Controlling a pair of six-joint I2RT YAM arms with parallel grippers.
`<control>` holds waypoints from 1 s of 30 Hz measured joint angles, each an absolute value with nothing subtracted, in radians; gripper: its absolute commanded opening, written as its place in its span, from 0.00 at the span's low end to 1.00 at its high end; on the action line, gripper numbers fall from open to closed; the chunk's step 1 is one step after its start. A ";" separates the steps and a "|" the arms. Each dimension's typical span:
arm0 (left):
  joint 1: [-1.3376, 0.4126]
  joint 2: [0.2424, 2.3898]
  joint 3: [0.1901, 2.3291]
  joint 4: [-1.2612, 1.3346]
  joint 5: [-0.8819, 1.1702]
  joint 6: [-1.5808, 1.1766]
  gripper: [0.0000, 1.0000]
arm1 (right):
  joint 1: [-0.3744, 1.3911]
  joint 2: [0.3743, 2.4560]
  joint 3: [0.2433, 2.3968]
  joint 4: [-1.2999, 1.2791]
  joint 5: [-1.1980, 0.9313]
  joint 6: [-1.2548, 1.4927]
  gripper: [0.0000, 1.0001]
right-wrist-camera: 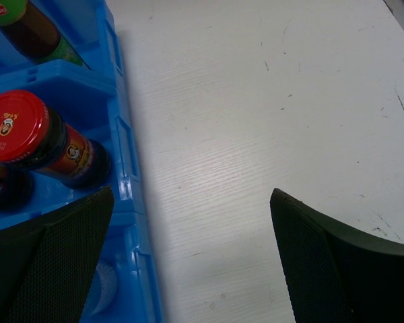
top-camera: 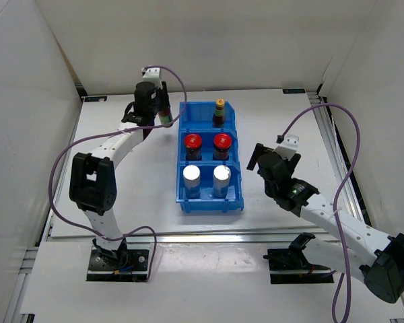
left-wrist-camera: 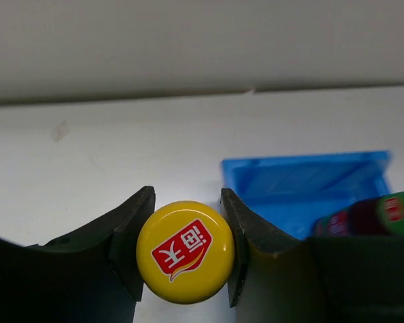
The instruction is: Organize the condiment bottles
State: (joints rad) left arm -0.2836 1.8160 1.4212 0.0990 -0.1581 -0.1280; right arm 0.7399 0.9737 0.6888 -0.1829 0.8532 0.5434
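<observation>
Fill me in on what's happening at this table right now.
The left gripper is shut on a slim dark yellow-capped bottle, just left of the blue plastic bin. The bin already holds five: another yellow-capped bottle at the back, two red-lidded dark jars in the middle and two white silver-capped bottles in front. The right gripper is open over bare table beside the bin.

The black left gripper (left-wrist-camera: 186, 252) is squeezed tight on a slim dark bottle with a round yellow cap (left-wrist-camera: 185, 251), its arm reaching far out. The black right gripper (right-wrist-camera: 192, 259) hangs wide open, holding nothing.
</observation>
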 measured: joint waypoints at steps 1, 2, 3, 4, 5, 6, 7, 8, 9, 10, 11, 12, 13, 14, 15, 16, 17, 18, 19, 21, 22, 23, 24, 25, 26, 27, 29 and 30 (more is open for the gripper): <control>-0.299 1.810 1.443 0.099 -0.162 -0.128 0.11 | 0.740 0.972 0.689 -0.183 0.853 0.543 1.00; -0.316 1.803 1.466 0.101 -0.166 -0.128 0.11 | 0.740 0.971 0.689 -0.183 0.853 0.543 1.00; -0.335 1.798 1.491 0.103 -0.172 -0.126 0.11 | 0.740 0.970 0.689 -0.183 0.853 0.543 1.00; -0.355 1.793 1.513 0.108 -0.176 -0.122 0.11 | 0.740 0.969 0.689 -0.183 0.853 0.543 1.00; -0.371 1.792 1.529 0.114 -0.178 -0.118 0.11 | 0.740 0.968 0.689 -0.183 0.853 0.543 1.00; -0.391 1.791 1.547 0.118 -0.179 -0.115 0.11 | 0.740 0.968 0.689 -0.183 0.853 0.543 1.00; -0.405 1.791 1.562 0.121 -0.181 -0.112 0.11 | 0.740 0.968 0.689 -0.183 0.853 0.543 1.00; -0.428 1.792 1.573 0.128 -0.181 -0.109 0.11 | 0.740 0.968 0.689 -0.183 0.853 0.543 1.00; -0.437 1.792 1.575 0.131 -0.180 -0.109 0.11 | 0.740 0.968 0.689 -0.183 0.853 0.543 1.00; -0.448 1.793 1.579 0.131 -0.179 -0.109 0.11 | 0.740 0.968 0.689 -0.183 0.853 0.543 1.00; -0.459 1.798 1.584 0.130 -0.178 -0.109 0.11 | 0.740 0.968 0.689 -0.183 0.853 0.543 1.00; -0.469 1.806 1.589 0.130 -0.176 -0.109 0.11 | 0.740 0.968 0.689 -0.183 0.853 0.543 1.00; -0.476 1.817 1.594 0.131 -0.175 -0.109 0.11 | 0.740 0.968 0.688 -0.183 0.853 0.543 1.00; -0.482 1.830 1.598 0.132 -0.174 -0.109 0.11 | 0.740 0.968 0.686 -0.183 0.853 0.543 1.00; -0.486 1.843 1.599 0.133 -0.172 -0.109 0.11 | 0.740 0.968 0.684 -0.183 0.853 0.543 1.00; -0.489 1.857 1.599 0.132 -0.171 -0.108 0.11 | 0.740 0.968 0.680 -0.183 0.854 0.543 1.00; -0.492 1.874 1.599 0.131 -0.171 -0.108 0.11 | 0.740 0.968 0.677 -0.183 0.853 0.543 1.00; -0.493 1.888 1.599 0.127 -0.170 -0.108 0.13 | 0.740 0.968 0.673 -0.184 0.853 0.543 1.00; -0.493 1.905 1.599 0.123 -0.169 -0.108 0.15 | 0.740 0.968 0.672 -0.184 0.853 0.543 1.00; -0.493 1.937 1.599 0.114 -0.168 -0.104 0.22 | 0.735 0.968 0.672 -0.184 0.853 0.543 1.00; -0.493 1.951 1.599 0.112 -0.168 -0.101 0.26 | 0.734 0.968 0.672 -0.184 0.853 0.543 1.00; -0.493 1.963 1.599 0.111 -0.168 -0.099 0.30 | 0.733 0.968 0.672 -0.184 0.853 0.543 1.00; -0.493 1.975 1.599 0.108 -0.168 -0.095 0.33 | 0.733 0.968 0.672 -0.184 0.853 0.543 1.00; -0.493 1.986 1.599 0.103 -0.168 -0.092 0.36 | 0.732 0.968 0.672 -0.184 0.853 0.543 1.00; -0.493 1.992 1.598 0.100 -0.168 -0.089 0.38 | 0.731 0.968 0.672 -0.184 0.853 0.543 1.00; -0.492 1.995 1.594 0.100 -0.168 -0.085 0.39 | 0.730 0.968 0.672 -0.184 0.853 0.543 1.00; -0.492 1.996 1.589 0.103 -0.167 -0.077 0.44 | 0.729 0.968 0.672 -0.184 0.853 0.543 1.00; -0.492 1.996 1.583 0.113 -0.167 -0.075 0.50 | 0.729 0.968 0.672 -0.184 0.853 0.543 1.00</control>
